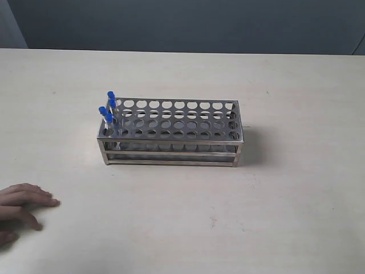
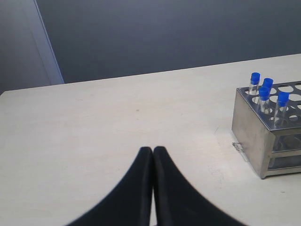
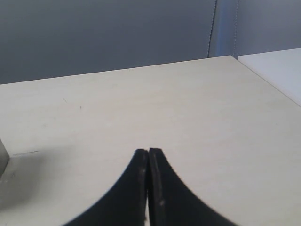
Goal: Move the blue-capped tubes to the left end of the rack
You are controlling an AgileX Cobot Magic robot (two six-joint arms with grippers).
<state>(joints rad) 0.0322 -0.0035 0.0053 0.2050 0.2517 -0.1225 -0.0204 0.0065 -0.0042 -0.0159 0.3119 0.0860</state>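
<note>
The shiny metal rack (image 1: 171,133) stands mid-table, and its end wall (image 2: 254,127) shows in the left wrist view. Several blue-capped tubes (image 1: 108,108) stand upright in the holes at its left end; the same tubes (image 2: 266,92) show in the left wrist view. My left gripper (image 2: 153,149) is shut and empty over bare table, well away from the rack. My right gripper (image 3: 148,151) is shut and empty too, above bare table. Neither gripper shows in the exterior view.
A person's hand (image 1: 23,202) rests on the table at the lower left of the exterior view. The rack's other holes hold nothing. The table's far edge meets a dark wall (image 1: 182,23). A white surface (image 3: 277,70) adjoins the table in the right wrist view.
</note>
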